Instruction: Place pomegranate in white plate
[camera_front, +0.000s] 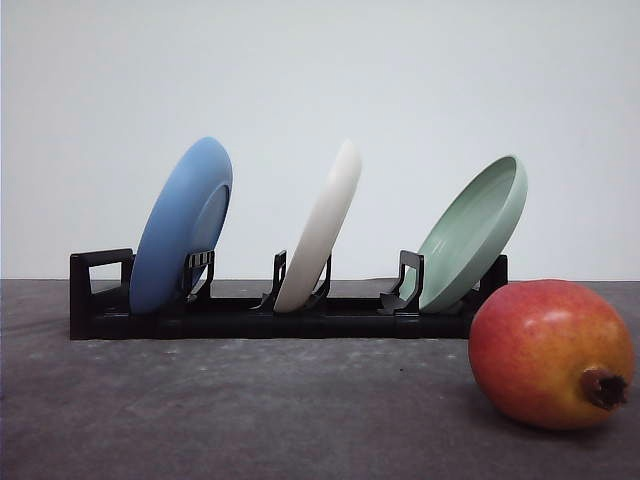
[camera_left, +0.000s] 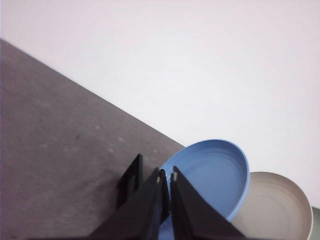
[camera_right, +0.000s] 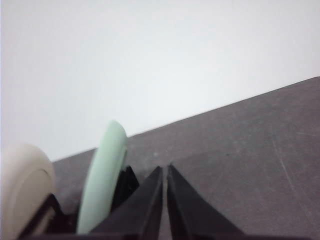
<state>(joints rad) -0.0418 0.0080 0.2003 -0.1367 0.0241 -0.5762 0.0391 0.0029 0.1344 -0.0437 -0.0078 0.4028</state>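
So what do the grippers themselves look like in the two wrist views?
Both look alike: the left gripper and the right gripper each have two plain black fingers, wedge-shaped and tapering to narrow tips. The left tips carry small pale marks. No cables or labels visible.

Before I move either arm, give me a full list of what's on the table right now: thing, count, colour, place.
pomegranate: one, red with yellow-orange blush, on the table at front right, calyx pointing right, apart from the rack.
white plate: one, off-white, standing on edge in the rack's middle slot.
blue plate: one, blue, on edge in the left slot.
pale green plate: one, pale green, on edge in the right slot, leaning right.
dish rack: one, black, across the table's middle.
table: one, dark grey.
left gripper: one, black, jaws closed, near the blue plate.
right gripper: one, black, jaws closed, near the green plate.
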